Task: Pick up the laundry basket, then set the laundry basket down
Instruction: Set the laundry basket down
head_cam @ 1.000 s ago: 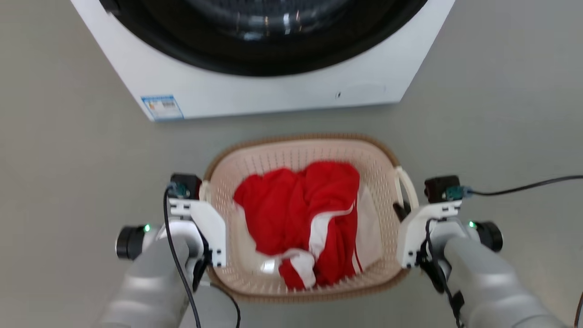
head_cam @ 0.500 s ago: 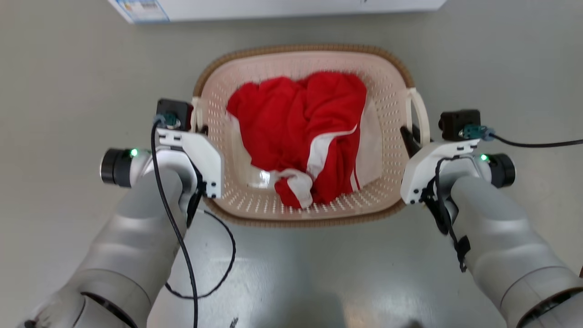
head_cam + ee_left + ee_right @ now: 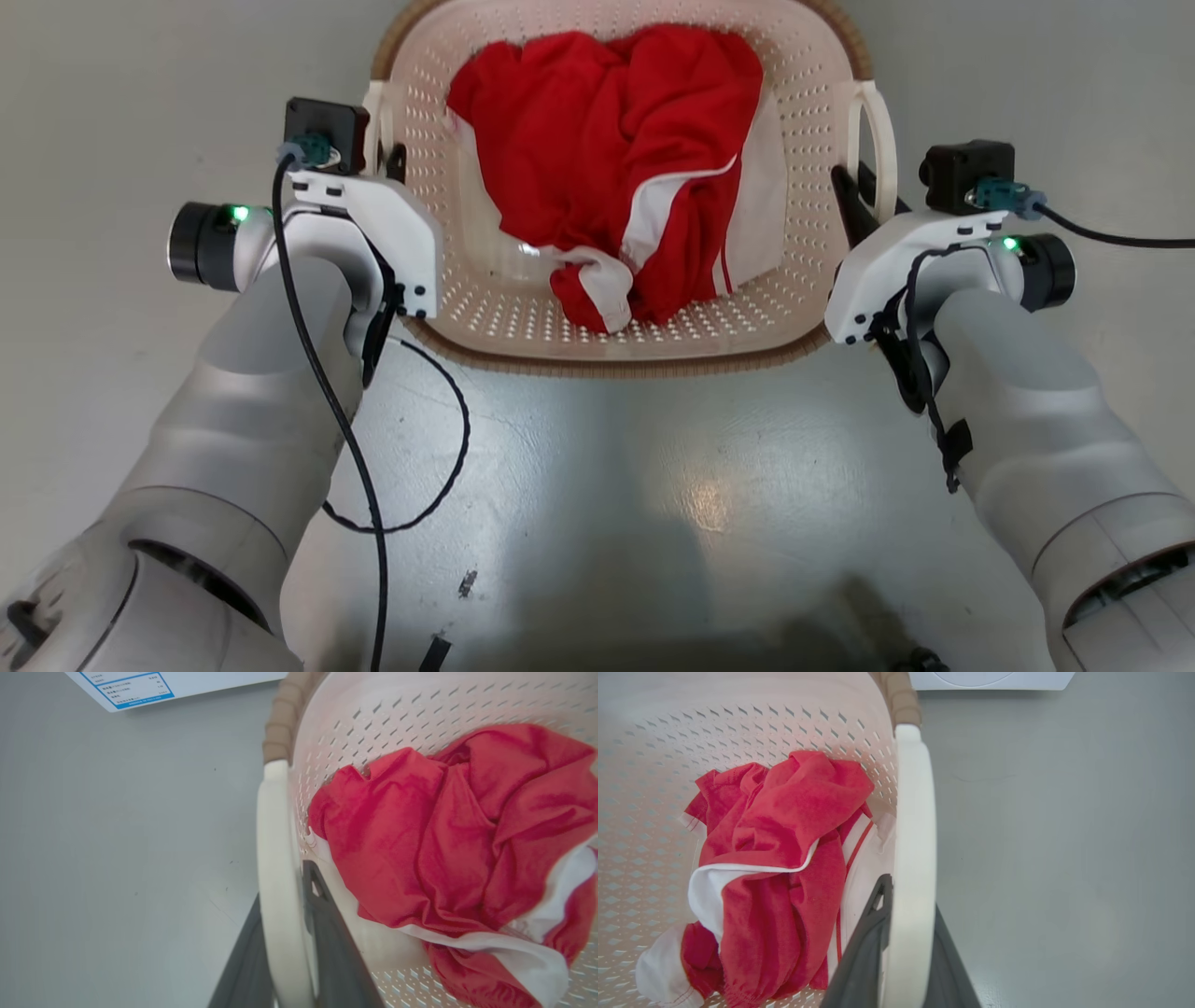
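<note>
Underneath everything lies a pale grey floor (image 3: 653,485), glossy, with a few dark scuffs near the robot's base. Beyond the basket in the right wrist view stands the white washing machine (image 3: 994,680), only its lower edge showing. Two silver forearms reach forward in the head view, one on each side of the laundry basket (image 3: 523,308). The basket sits between them near the top of that view, cream and perforated, with a brown woven-look rim (image 3: 616,366). Whether it rests on the floor or hangs just off it cannot be told. A crumpled red garment with white stripes (image 3: 607,159) fills most of the inside.

The left gripper (image 3: 282,891) is clenched on the left handle (image 3: 275,868), one dark finger outside the white loop and one inside against the basket wall. The right gripper (image 3: 909,896) grasps the right handle (image 3: 913,858) the same way.

A black cable (image 3: 439,467) loops from the left arm over the floor, and another (image 3: 1111,238) runs off from the right wrist.

The machine's corner carries a blue-bordered label (image 3: 135,690) in the left wrist view; its print is too small to read. A green light (image 3: 233,213) glows on the left wrist and another (image 3: 1008,244) on the right.
</note>
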Controlling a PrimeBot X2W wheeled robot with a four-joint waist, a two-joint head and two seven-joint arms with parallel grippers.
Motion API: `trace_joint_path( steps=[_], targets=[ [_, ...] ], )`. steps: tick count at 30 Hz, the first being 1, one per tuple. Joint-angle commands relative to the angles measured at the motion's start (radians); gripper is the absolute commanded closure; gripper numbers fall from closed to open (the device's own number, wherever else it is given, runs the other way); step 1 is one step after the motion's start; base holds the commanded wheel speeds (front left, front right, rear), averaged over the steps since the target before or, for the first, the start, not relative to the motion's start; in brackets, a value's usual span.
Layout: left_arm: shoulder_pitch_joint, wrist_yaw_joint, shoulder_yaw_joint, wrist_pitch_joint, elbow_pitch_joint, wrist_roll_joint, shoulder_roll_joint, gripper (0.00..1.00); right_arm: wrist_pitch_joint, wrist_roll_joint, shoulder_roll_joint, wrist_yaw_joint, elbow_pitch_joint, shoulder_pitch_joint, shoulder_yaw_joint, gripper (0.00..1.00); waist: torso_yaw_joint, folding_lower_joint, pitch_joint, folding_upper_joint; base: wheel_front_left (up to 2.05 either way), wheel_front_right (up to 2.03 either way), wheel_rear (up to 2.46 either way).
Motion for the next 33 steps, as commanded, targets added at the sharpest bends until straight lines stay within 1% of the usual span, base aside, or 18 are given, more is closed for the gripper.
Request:
trace_joint_path(
  steps=[1,9,33],
  targets=[
    [-0.045,0.019,0.013,-0.033,-0.009,0.014,0.046,1.0,-0.012,-0.024,0.01,0.008,-0.007,0.028,0.011,1.0,-0.001,0.0,0.023,0.0,0.0,0.0,0.0],
    [-0.057,0.021,0.013,-0.048,-0.008,0.011,0.043,1.0,-0.02,-0.057,0.01,0.008,-0.007,0.02,-0.021,1.0,0.002,0.0,0.046,0.0,0.0,0.0,0.0],
    [-0.071,0.018,0.007,-0.051,-0.007,-0.004,0.046,1.0,-0.022,-0.101,0.01,0.008,-0.007,0.015,-0.068,1.0,-0.001,0.0,0.072,0.0,0.0,0.0,0.0]
  ],
)
